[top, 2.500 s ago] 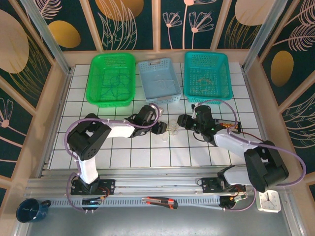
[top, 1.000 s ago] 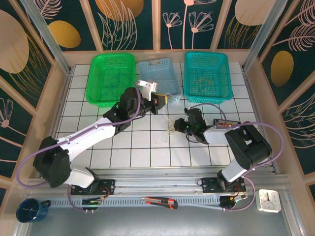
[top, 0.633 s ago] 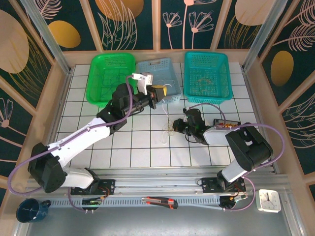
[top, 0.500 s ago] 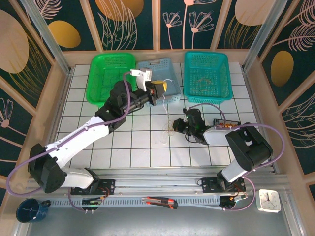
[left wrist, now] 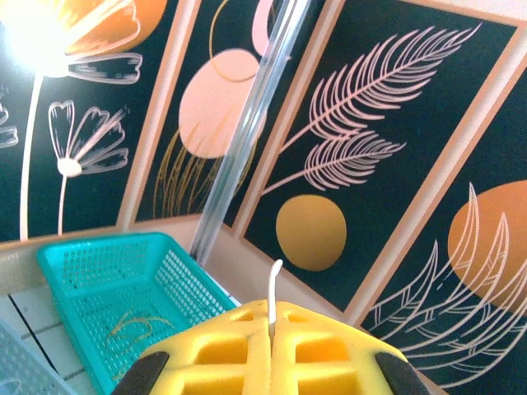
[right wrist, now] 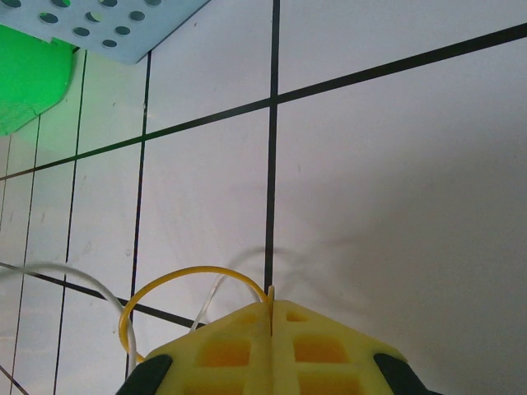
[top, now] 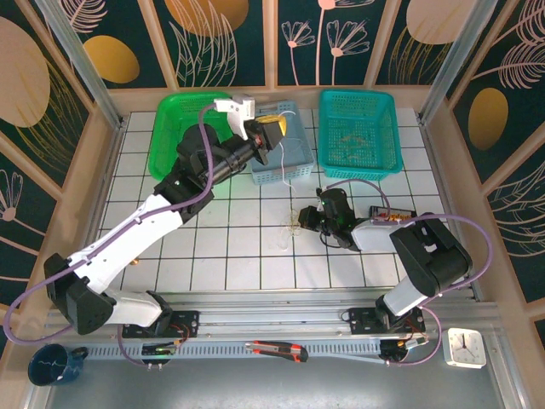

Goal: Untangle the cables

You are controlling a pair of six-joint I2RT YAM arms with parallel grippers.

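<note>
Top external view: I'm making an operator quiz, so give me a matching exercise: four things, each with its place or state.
1 left gripper
2 right gripper
3 green basket
4 clock

A near right corner
B low over the tiles, shut on yellow cable
C left end of the basket row
D raised by the pale blue basket, shut on white cable

Pairs: 1-D, 2-B, 3-C, 4-A

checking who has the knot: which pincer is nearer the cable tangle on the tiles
Right. The right pincer is down at the cable tangle, pinching it; the left pincer is raised over the pale blue basket, holding one white strand.
</note>
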